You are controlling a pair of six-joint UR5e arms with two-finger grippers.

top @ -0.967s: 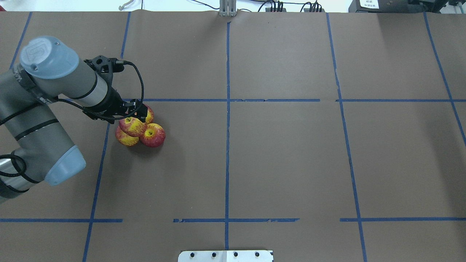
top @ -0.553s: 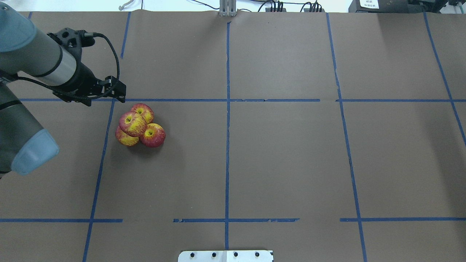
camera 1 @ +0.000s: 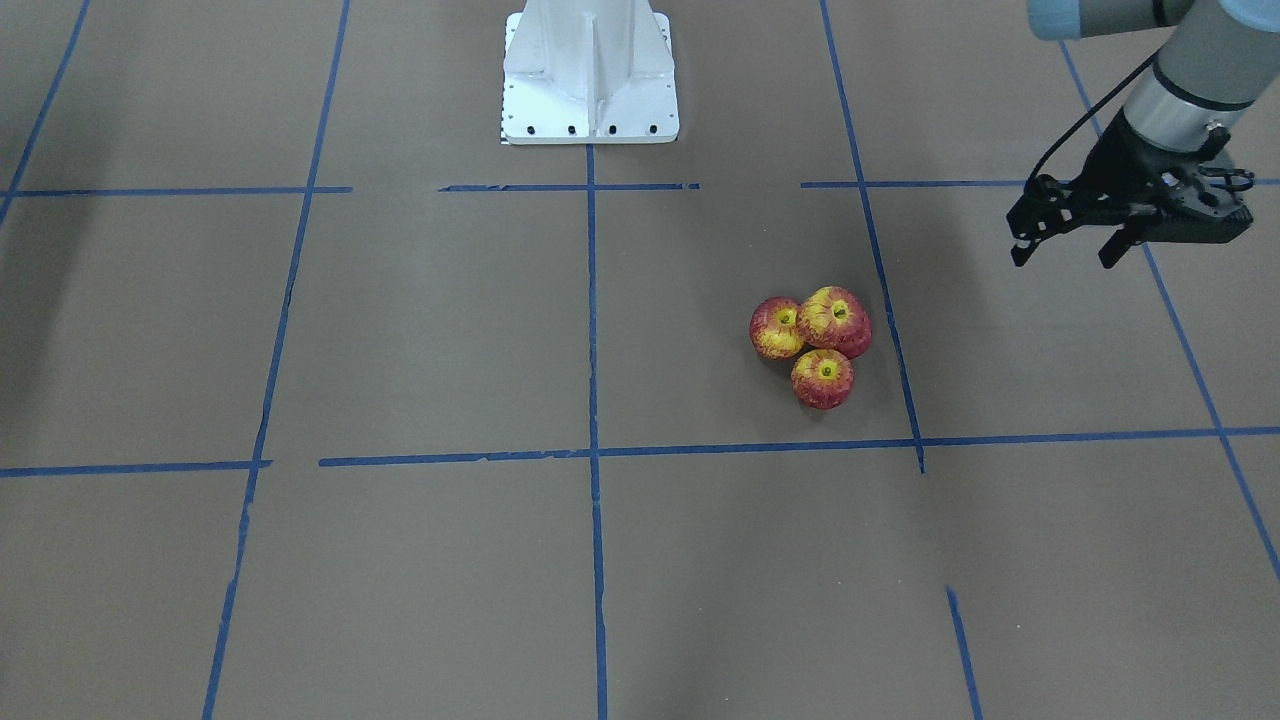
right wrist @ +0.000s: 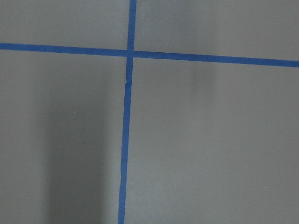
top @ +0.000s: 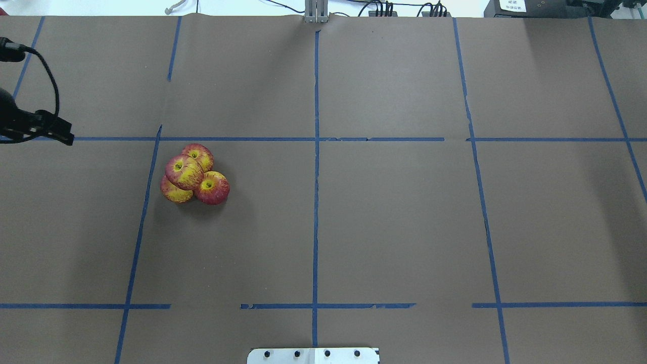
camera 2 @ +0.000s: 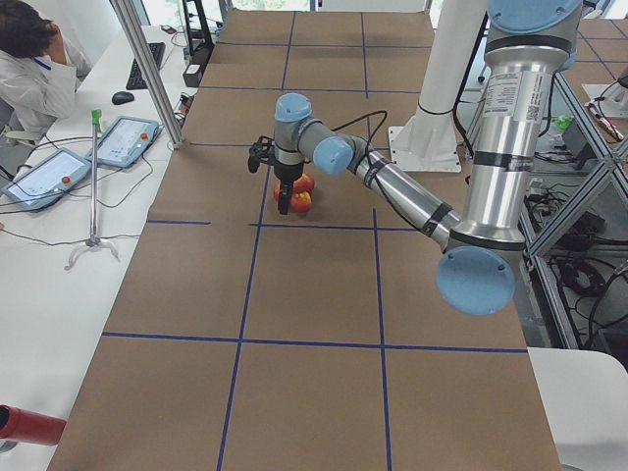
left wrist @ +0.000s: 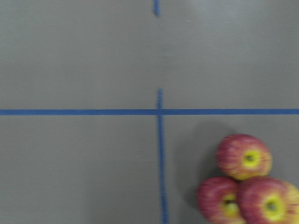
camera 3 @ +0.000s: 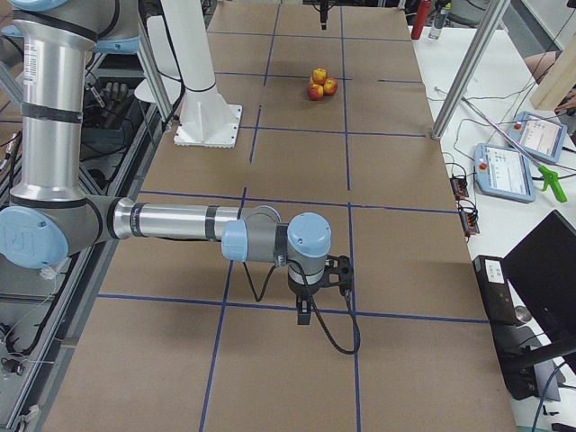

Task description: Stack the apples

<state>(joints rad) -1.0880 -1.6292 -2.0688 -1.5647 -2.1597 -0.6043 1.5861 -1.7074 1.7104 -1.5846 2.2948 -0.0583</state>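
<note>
Four red and yellow apples sit in a pile left of the table's middle. The top apple (top: 183, 172) rests on three others (top: 212, 188), stem dimple up. In the front-facing view the top apple (camera 1: 836, 318) hides one of them. The pile also shows at the lower right of the left wrist view (left wrist: 243, 156). My left gripper (camera 1: 1063, 255) is open and empty, raised, well off to the pile's side near the table's left edge (top: 63, 135). My right gripper (camera 3: 306, 315) shows only in the exterior right view, far from the apples; I cannot tell whether it is open.
The brown paper table is marked with blue tape lines (top: 316, 202). The white robot base plate (camera 1: 590, 80) stands at the robot's edge. An operator's side table with tablets (camera 2: 118, 142) and a metal post (camera 2: 147, 69) lie beyond the far edge.
My left gripper has drawn away from the apple pile, leftward toward the table's edge. The top apple stays resting on the other three.
</note>
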